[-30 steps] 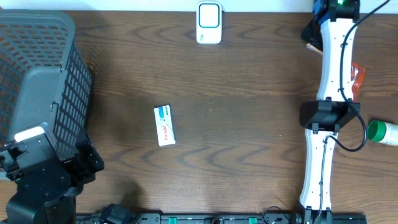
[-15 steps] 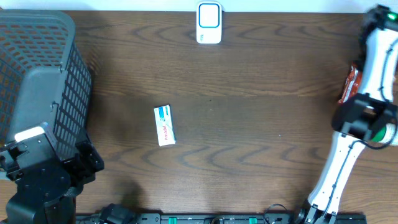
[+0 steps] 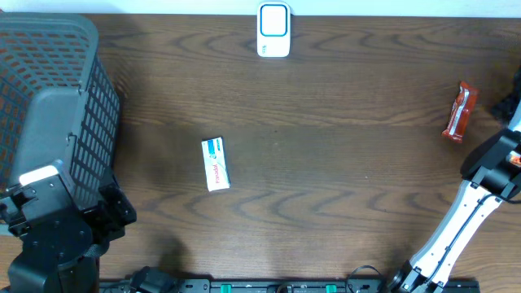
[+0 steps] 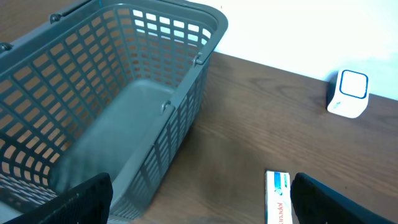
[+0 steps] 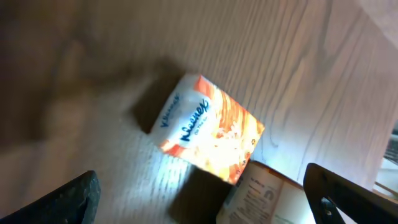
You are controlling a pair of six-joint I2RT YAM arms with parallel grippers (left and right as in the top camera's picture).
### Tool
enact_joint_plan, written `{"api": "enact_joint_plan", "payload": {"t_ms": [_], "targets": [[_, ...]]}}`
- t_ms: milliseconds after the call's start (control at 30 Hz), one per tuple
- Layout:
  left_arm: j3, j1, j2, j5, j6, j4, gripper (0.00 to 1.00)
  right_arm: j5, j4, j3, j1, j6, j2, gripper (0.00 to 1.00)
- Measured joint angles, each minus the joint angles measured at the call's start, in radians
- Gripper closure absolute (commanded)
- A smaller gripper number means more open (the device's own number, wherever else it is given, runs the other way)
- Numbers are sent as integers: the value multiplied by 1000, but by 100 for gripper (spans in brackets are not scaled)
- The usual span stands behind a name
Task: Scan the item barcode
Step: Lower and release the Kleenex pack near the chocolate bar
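- Watching the left wrist view, I see my left hand spread wide with nothing between its fingers; it hangs beside the basket
- White box lies flat mid-surface, well apart from both hands; the scanner stands at the far edge, well beyond the box
- Right hand is spread too, its fingers at the frame's lower corners, gripping nothing
- Below it lies an orange Kleenex pack, flat on pale wood, brightly lit; a labelled container sits just beside the pack's lower corner
- Overhead, a red packet lies near the right edge, close to my right arm; whether it is that same pack I cannot tell
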Motion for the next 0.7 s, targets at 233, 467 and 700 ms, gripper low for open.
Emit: {"api": "enact_joint_plan", "payload": {"t_ms": [233, 467, 700], "targets": [[0, 0, 0, 0, 0, 0, 9, -234, 31, 264, 19, -108, -40, 1], [0, 0, 0, 0, 0, 0, 9, -391, 125, 368, 187, -193, -241, 1], [0, 0, 0, 0, 0, 0, 8, -537, 370, 381, 484, -219, -509, 1]]}}
